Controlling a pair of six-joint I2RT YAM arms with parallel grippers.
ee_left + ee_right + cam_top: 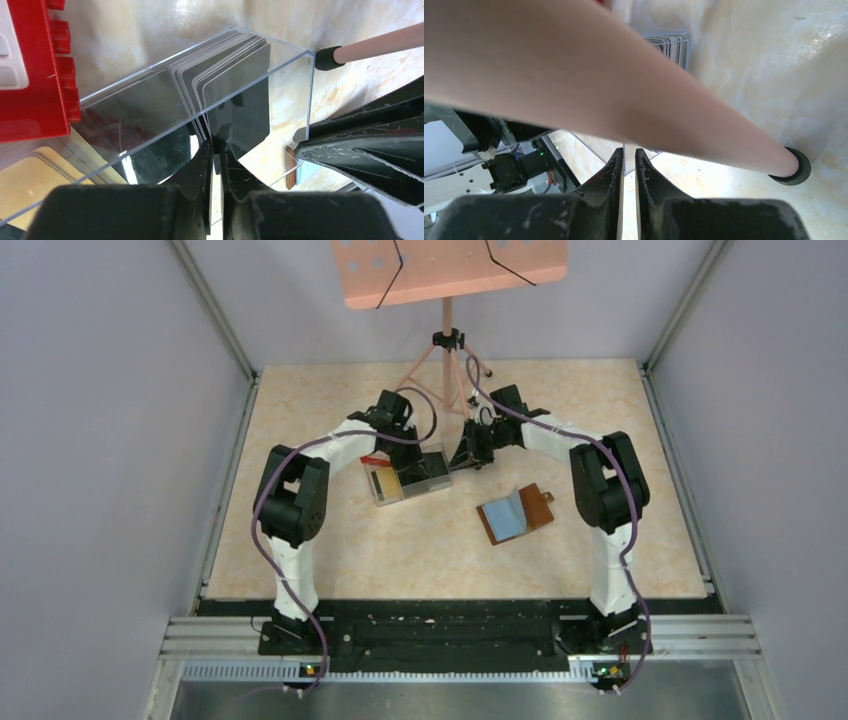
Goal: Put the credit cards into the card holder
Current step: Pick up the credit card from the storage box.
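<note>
Closest up in the wrist views are the fingers. The left gripper (215,150) has its jaws almost together, with only a sliver of a gap. The tips sit right where the edges of the credit cards (225,65) run down inside the clear box (275,40). Looks to me like it's pinching a card at the end of the stack, though I can't tell how many.

The right gripper (629,160) is squeezed nearly closed too, and a thin clear edge of the box runs into the gap. My guess is it's clamping the end wall so the box doesn't slide while the other arm pulls. Makes sense, since a light plastic box would just skate around otherwise.

The box sits around the middle of the table (350,550), toward the far edge, with the red tray (35,100) right against its far side, at the left end. A pink stand leg (624,90) crosses just above the right wrist, which is a bit tight.

The card holder (515,513) lies open, slots up, nearer the right edge and well apart from the box. It has blue sleeve pages. So it's ready to load, but the cards aren't in yet.
</note>
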